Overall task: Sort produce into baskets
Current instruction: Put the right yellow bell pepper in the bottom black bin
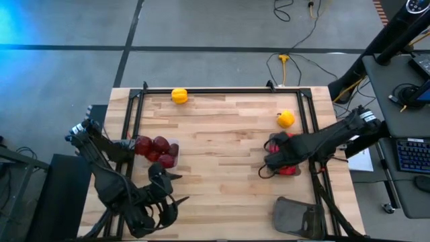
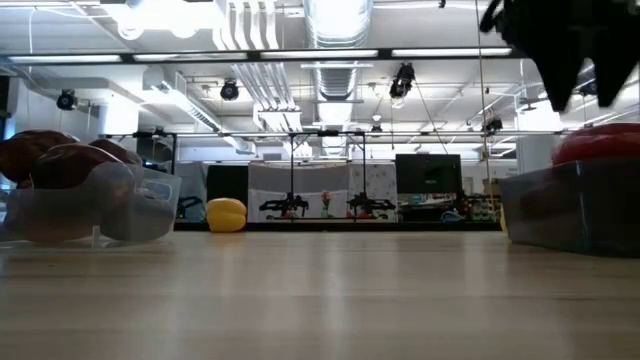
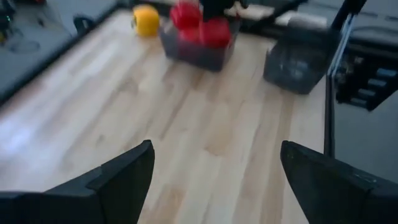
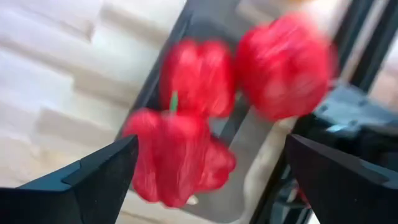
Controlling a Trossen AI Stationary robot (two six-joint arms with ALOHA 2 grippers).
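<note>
Three bright red peppers (image 4: 177, 158) lie in a translucent basket (image 3: 199, 56) at the table's right. My right gripper (image 4: 211, 144) hovers open just above them (image 1: 269, 160), touching nothing. Several dark maroon apples (image 1: 156, 148) fill a clear basket (image 2: 130, 205) at the left. Two yellow peppers lie loose on the table, one at the far edge (image 1: 179, 95) and one at the far right (image 1: 285, 119). An empty dark grey basket (image 1: 299, 216) stands at the near right. My left gripper (image 1: 176, 188) is open and empty near the table's near left.
A black metal frame (image 1: 222, 89) runs along the table's far edge and sides. Bare wood lies between the maroon basket and the red basket. A desk with a keyboard (image 1: 411, 154) stands beyond the table's right edge.
</note>
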